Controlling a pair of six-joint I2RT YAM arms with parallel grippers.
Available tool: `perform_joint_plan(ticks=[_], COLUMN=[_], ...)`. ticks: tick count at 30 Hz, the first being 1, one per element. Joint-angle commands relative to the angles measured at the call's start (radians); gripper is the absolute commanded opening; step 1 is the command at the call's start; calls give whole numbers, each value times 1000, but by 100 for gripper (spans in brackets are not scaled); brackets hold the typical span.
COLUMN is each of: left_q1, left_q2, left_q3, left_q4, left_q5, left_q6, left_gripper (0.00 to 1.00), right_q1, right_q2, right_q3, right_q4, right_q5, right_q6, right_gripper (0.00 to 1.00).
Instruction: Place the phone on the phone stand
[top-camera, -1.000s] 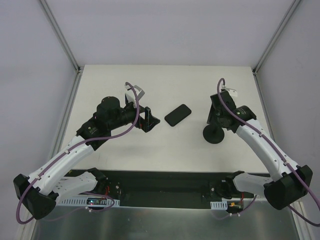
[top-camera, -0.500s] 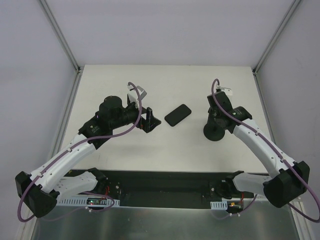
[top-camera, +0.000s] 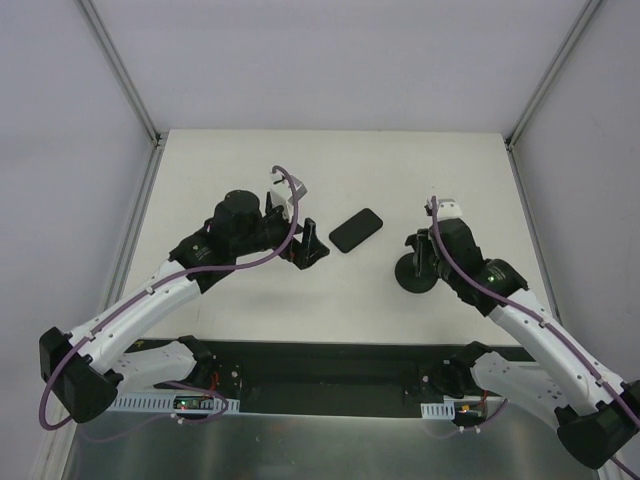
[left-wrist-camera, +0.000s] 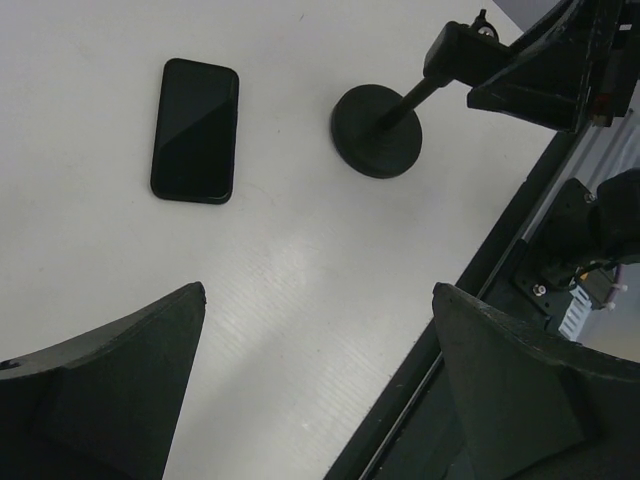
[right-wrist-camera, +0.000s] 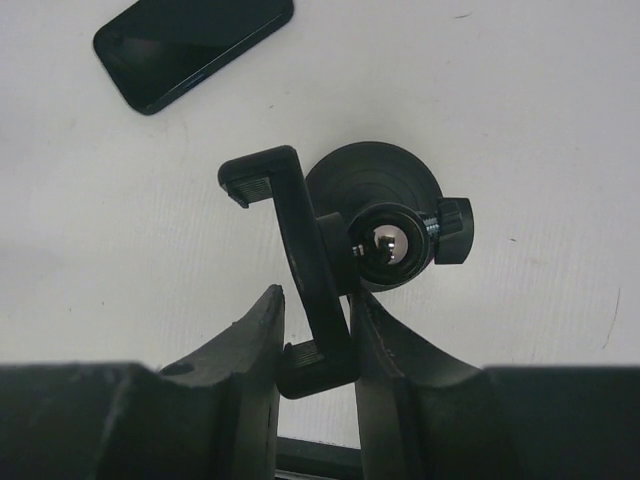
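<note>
Claws | right claw (right-wrist-camera: 315, 312) gripping phone stand (right-wrist-camera: 378, 185) bracket | left claw (left-wrist-camera: 318, 300) wide open

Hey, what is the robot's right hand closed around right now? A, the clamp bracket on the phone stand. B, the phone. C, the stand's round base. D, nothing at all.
A: the right hand pinches the lower end of the clamp bracket on the phone stand; the phone lies apart on the table.

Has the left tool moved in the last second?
Yes. The left tool has shifted right, closer to the phone, which lies where it was.
</note>
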Motion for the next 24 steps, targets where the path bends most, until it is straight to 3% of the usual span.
perform_joint_plan(ticks=[1,6,13,20,24], left_q1=[-3,17,61,64,66], left_q2=[-44,-106,-172,-334,-409], left_q3=[55,32,27,-62,-94], left_q4=[-11,-20,-57,-108,-146], left_q5=[18,110,189,-83,-202], left_q6=[-67,-185,-314,-314,-294], left_gripper=[95,95,94,94,94], right_q1=[21,64,154,249,254], right_q2=[-93,-133,13,263,445], right_q3=[-46,-43,114,302,483], right_q4=[122,198,185,260,164], right_q5=[-113,-265,-498,-643,-725], right_q6=[-137,-239,-375,-478,-600], right_gripper=[1,1,0,0,0])
